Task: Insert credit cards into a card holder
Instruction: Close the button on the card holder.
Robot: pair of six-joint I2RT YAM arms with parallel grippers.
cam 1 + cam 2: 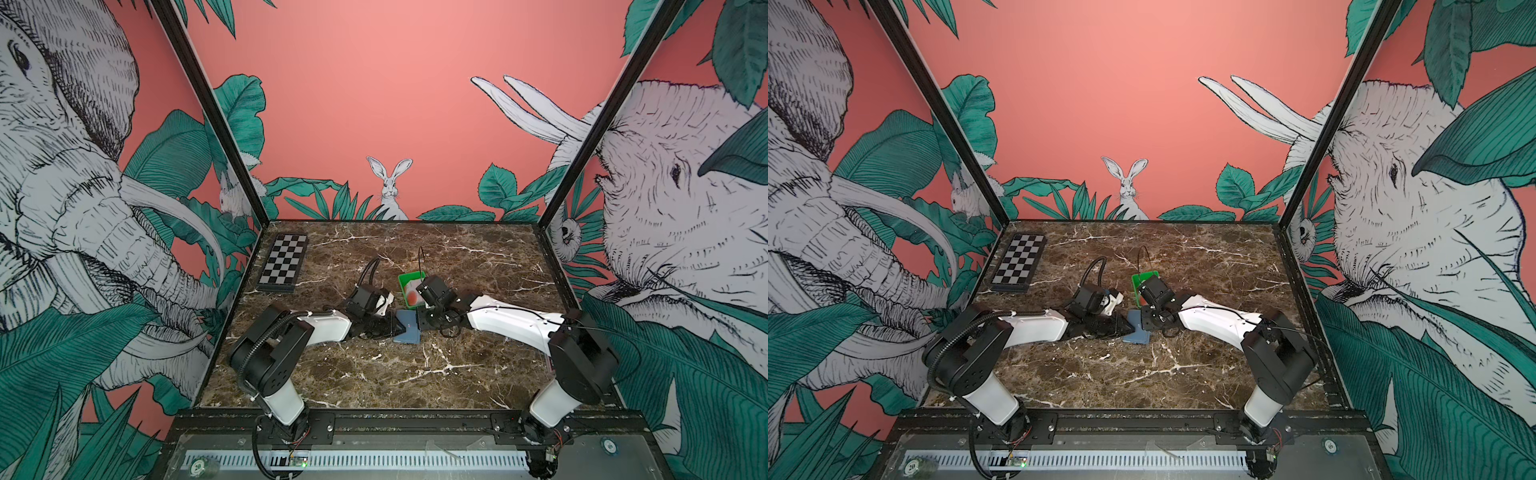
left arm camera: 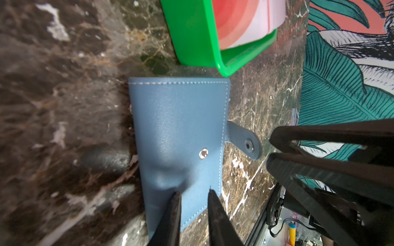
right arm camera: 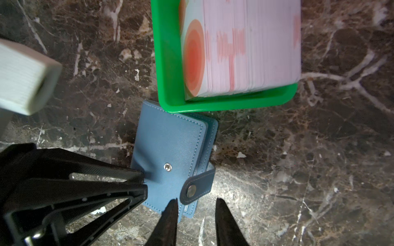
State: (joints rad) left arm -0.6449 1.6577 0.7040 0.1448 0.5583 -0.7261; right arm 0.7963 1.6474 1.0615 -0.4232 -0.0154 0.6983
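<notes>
- The brown, white-veined marble-look counter carries everything. Both white-and-black arms reach in from its near edge toward the middle.
- The small slate-blue stitched card holder lies flat at mid-counter, between the two hands, with its cover folded shut.
- The left hand is clenched on the card holder's spine edge, and the cover puckers beside one fingertip (the pucker is clearest in the left wrist view).
- The right hand is released, its black fingers slightly apart with nothing between them, just short of the darker blue snap tab.
- That tab is unfastened, and the silver stud on the cover is exposed.
- Just beyond, a bright green plastic tray sits right against the holder's far edge (I cannot tell whether they touch).
- The pale pink credit cards are packed in a stack inside the tray, and the front card shows a red-orange circle.
- Farthest off, a black-and-grey checkerboard lies flat in the far left corner, well apart.
</notes>
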